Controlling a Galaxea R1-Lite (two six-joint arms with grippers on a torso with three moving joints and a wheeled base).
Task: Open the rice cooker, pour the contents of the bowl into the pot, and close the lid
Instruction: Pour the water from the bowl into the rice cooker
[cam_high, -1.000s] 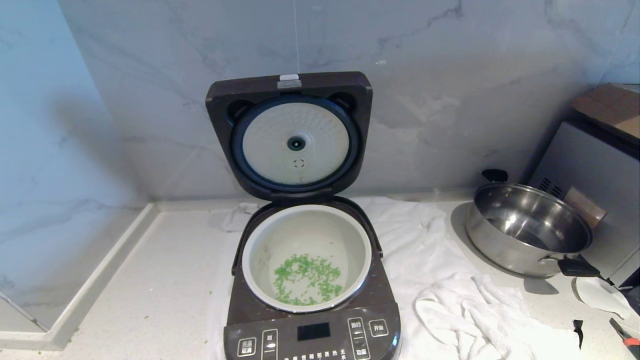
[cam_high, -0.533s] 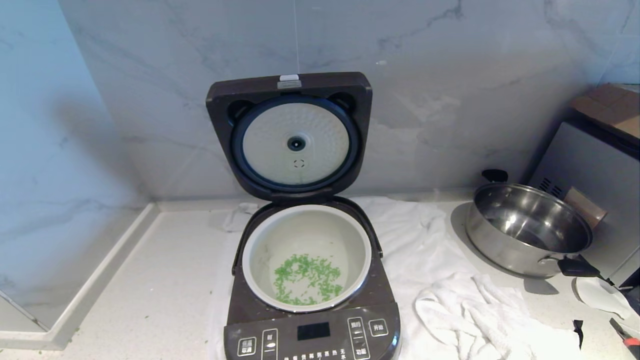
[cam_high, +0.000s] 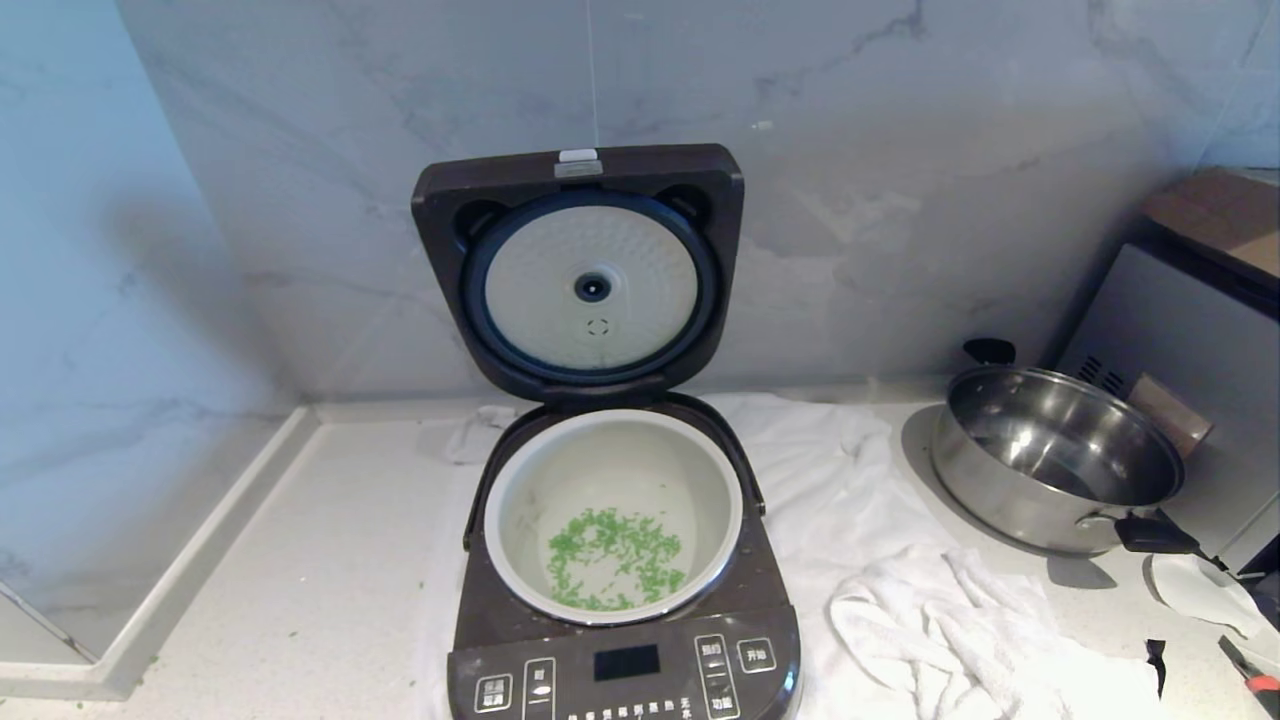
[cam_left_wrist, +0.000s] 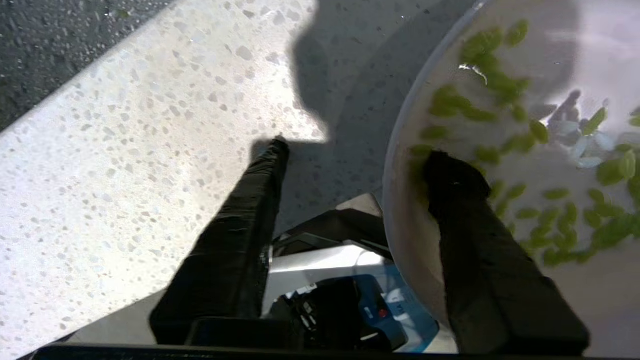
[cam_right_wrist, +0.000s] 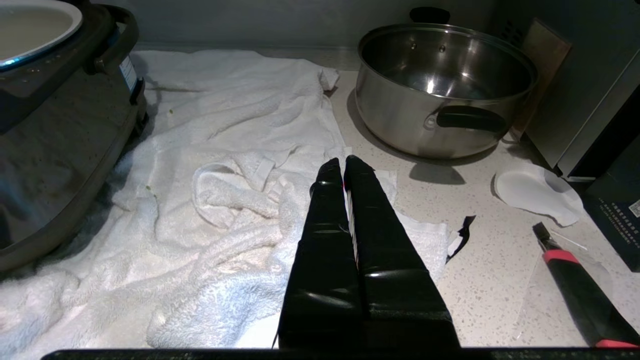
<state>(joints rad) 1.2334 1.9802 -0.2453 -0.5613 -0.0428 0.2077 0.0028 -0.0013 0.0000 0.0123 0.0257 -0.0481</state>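
left gripper (cam_left_wrist: 357, 145) straddling bowl (cam_left_wrist: 400, 210) rim, grip possibly not yet tight, bowl cut off, right gripper (cam_right_wrist: 344, 161) clenched empty

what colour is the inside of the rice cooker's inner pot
White to pale grey, with green bits scattered on the bottom of the pot; the head view shows it best.

Head view down over the rice cooker (cam_high: 620, 560); right wrist view low beside the same cooker (cam_right_wrist: 60, 130).
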